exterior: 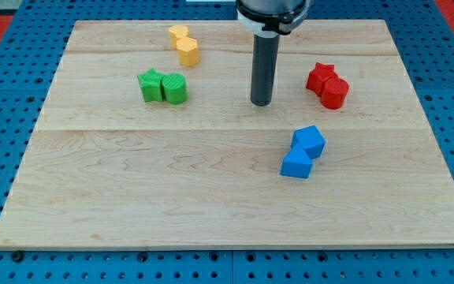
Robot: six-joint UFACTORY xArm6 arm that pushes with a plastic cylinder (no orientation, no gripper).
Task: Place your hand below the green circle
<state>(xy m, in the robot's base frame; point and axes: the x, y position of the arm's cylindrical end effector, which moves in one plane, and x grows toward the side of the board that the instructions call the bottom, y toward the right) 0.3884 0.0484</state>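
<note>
The green circle (175, 88) sits on the wooden board (172, 197) at the upper left, touching a green star (151, 85) on its left. My tip (261, 102) rests on the board near the top centre. It is well to the right of the green circle and roughly level with it, slightly lower.
A yellow heart (179, 35) and a yellow hexagon (187, 52) sit together above the green pair. A red star (320, 76) and a red circle (335, 92) lie right of my tip. Two blue blocks (310, 142) (296, 163) lie below right.
</note>
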